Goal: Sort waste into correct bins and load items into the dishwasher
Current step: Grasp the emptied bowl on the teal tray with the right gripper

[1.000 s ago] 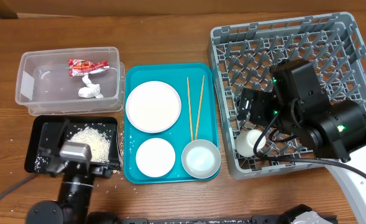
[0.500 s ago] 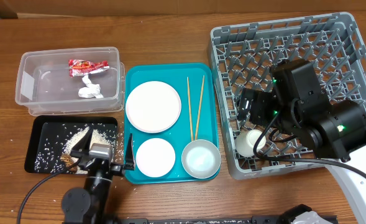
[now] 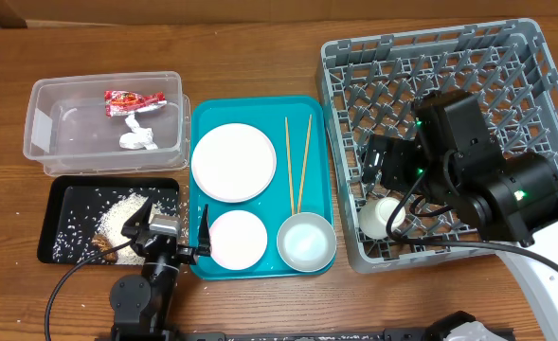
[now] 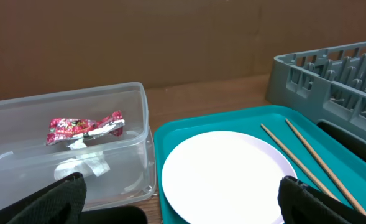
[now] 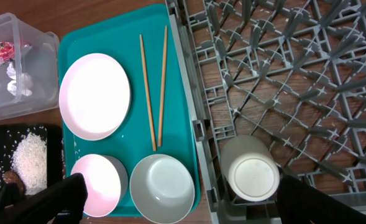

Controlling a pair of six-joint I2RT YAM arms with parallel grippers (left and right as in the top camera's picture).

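Teal serving tray (image 3: 316,123): lies mid-table and is the landmark for every place given below.
White plate (image 3: 234,162): flat on the tray, in its far left part.
Wooden chopsticks (image 3: 296,166): two thin sticks on the tray, just right of the plate. They run from far to near, closing slightly toward the near end.
Pale bowls: both sit upright at the tray's near end, the whiter bowl (image 3: 237,239) on the left and the greyer bowl (image 3: 306,242) on the right, close together.
Grey dish rack (image 3: 525,57): just right of the tray, with most of its pegs bare.
White cup (image 3: 385,215): in the rack's near left corner, just across the tray's right rim from the greyer bowl. I cannot tell which way its mouth faces.
Clear tub (image 3: 61,128): left of the tray's far half. It holds the red wrapper (image 3: 134,100), with the crumpled napkin (image 3: 138,135) just nearer.
Black tray (image 3: 65,204): left of the teal tray's near half.
Rice (image 3: 119,216): heaped toward the black tray's right end, with loose grains scattered leftward.
Brown scraps (image 3: 106,246): at the near edge of the rice heap.
Left gripper (image 3: 172,225): at the teal tray's near left corner, fingers spread wide and holding nothing. One finger is over the black tray's right end, the other over the teal rim beside the whiter bowl.
Right gripper (image 5: 181,182): right of the teal tray, above the rack's left side. Its fingers are spread wide with nothing between them.
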